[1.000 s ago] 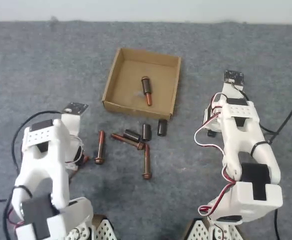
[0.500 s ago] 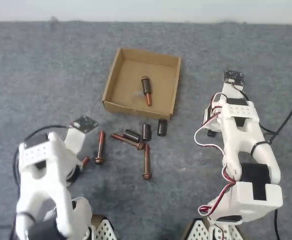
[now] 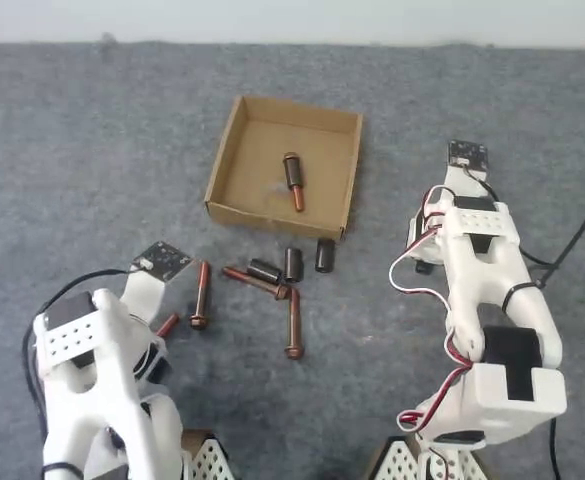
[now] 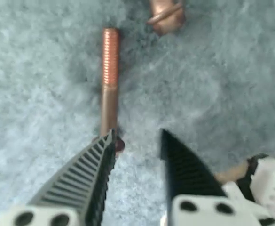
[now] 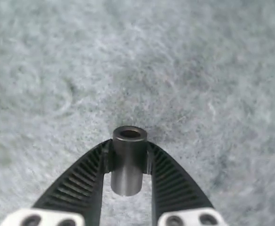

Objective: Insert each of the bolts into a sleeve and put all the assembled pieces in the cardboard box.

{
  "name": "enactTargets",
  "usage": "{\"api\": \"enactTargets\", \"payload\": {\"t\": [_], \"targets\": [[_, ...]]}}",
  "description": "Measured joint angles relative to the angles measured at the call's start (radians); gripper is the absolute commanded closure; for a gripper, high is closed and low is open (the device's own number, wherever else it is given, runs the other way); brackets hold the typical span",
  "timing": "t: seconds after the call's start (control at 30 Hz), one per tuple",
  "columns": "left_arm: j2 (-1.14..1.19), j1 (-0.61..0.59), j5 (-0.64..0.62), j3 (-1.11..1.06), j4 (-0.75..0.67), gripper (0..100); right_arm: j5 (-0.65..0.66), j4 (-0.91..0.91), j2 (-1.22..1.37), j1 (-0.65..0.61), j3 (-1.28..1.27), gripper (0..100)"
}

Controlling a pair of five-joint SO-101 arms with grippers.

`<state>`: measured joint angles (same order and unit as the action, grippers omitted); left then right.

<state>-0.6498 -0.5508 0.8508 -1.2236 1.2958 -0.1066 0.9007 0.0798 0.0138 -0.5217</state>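
Toward the far edge of the grey table (image 3: 92,130), seen from the high view, the cardboard box (image 3: 224,165) holds one finished piece (image 3: 293,180), a bolt already pushed through its sleeve. Between the box and the near edge lie the loose parts: three black sleeves (image 3: 293,264) just beside the box's near wall, with four long bolts (image 3: 201,293) scattered among and beside them, so most of the assembly looks to be ahead. The left arm (image 3: 102,370) stands at the near left corner, bent over one of the bolts, and the right arm (image 3: 482,270) stands by the right edge, apart from the pile. In the left wrist view the jaws are spread apart over the table, with the bolt's (image 4: 110,84) head at the tip of one jaw and its threaded end pointing away, which reads as lining up for a pickup; nothing is grasped. In the right wrist view the jaws are clenched on a black sleeve (image 5: 128,160), its open bore facing up toward the camera, probably kept that way so a bolt can be fed in.
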Motion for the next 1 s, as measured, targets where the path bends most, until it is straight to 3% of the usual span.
{"api": "enactTargets", "payload": {"t": [0.43, 0.73, 1.0], "targets": [[0.058, -0.052, -0.003, 0.002, -0.236, 78, 0.018, 0.0, 0.0, 0.0, 0.0, 99.2], [0.101, -0.054, -0.003, 0.002, -0.264, 78, 0.021, 0.0, 0.0, 0.0, 0.0, 99.2], [0.101, -0.055, -0.003, 0.002, -0.264, 90, 0.021, 0.0, 0.0, 0.0, 0.0, 99.2]]}}
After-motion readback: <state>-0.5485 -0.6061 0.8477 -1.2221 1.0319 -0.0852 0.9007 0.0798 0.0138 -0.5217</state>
